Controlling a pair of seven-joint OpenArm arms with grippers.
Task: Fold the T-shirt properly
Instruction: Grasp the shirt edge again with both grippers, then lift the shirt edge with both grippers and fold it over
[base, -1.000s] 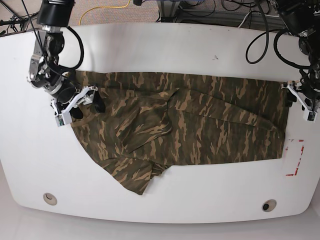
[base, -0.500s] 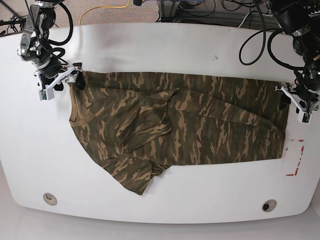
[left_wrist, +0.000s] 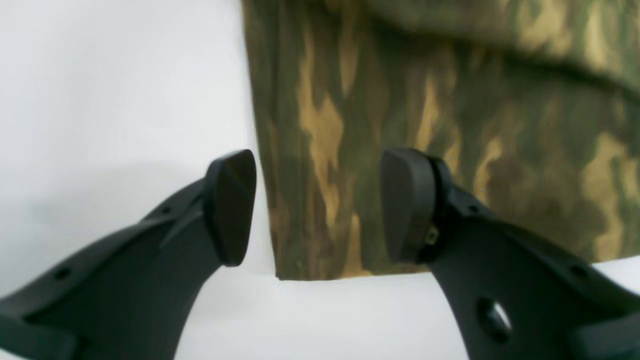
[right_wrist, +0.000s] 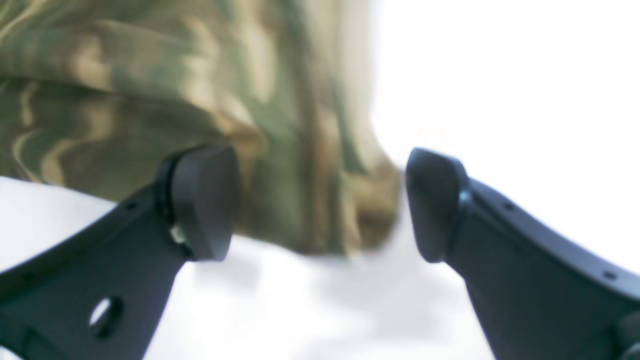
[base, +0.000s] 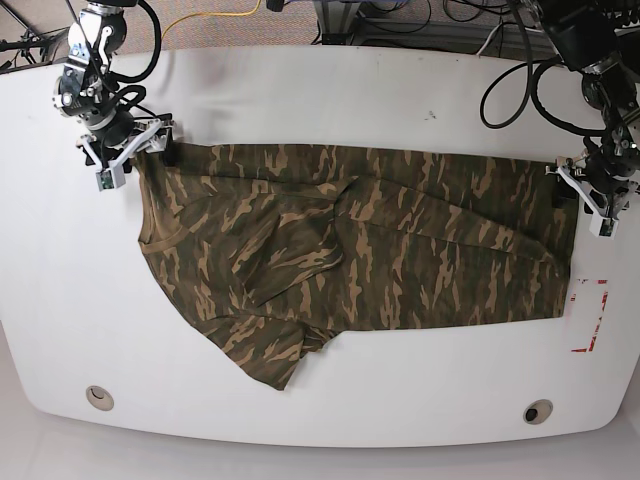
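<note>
While flat on the white surface (base: 300, 90):
T-shirt (base: 380, 240): spread, camouflage.
Left pincer (left_wrist: 320, 205): wide apart, straddling T-shirt corner, gripping nothing.
Right pincer (right_wrist: 320, 205): wide apart, straddling opposite T-shirt corner, gripping nothing.

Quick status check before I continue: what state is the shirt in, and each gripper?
T-shirt: flat on the table, partly folded, one sleeve sticking out at the near edge.
Left gripper: open, straddling a shirt corner, not gripping.
Right gripper: open, straddling the opposite far corner, not gripping.
</note>
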